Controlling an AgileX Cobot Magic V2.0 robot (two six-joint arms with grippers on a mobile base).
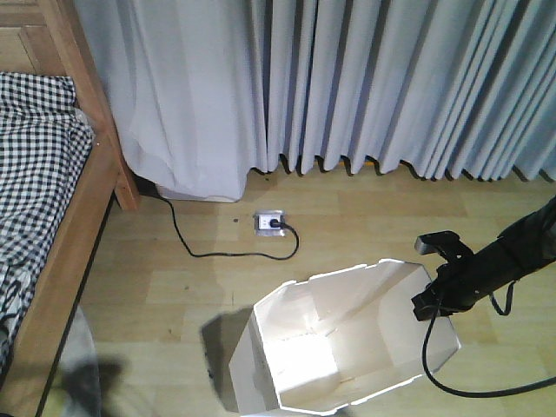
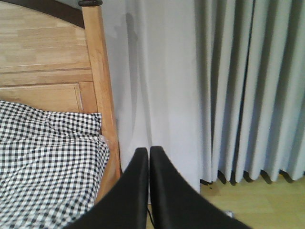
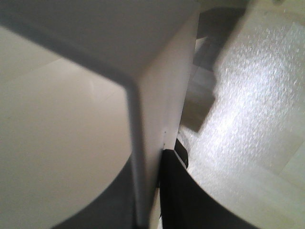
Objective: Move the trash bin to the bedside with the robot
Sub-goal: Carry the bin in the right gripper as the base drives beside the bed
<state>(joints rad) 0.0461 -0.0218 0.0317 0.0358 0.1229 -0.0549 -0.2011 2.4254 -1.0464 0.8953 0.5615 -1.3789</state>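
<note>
The white trash bin point(image 1: 347, 339) is held up off the wooden floor, low in the front view, its cream inside lit. My right gripper point(image 1: 434, 300) on its thin black arm is shut on the bin's right rim. Up close the bin wall point(image 3: 157, 119) runs between the two black fingers point(image 3: 176, 191), one inside and one outside. The bed with checked bedding point(image 1: 35, 174) and its wooden side rail point(image 1: 74, 252) lies at the left, a stretch of floor away from the bin. My left gripper point(image 2: 148, 155) is shut on nothing, pointing at the bed post point(image 2: 100, 86).
Grey curtains point(image 1: 365, 78) hang along the back wall. A floor socket point(image 1: 269, 223) with a black cable point(image 1: 217, 254) sits between bed and bin. Another black cable point(image 1: 486, 391) trails from the right arm through the air.
</note>
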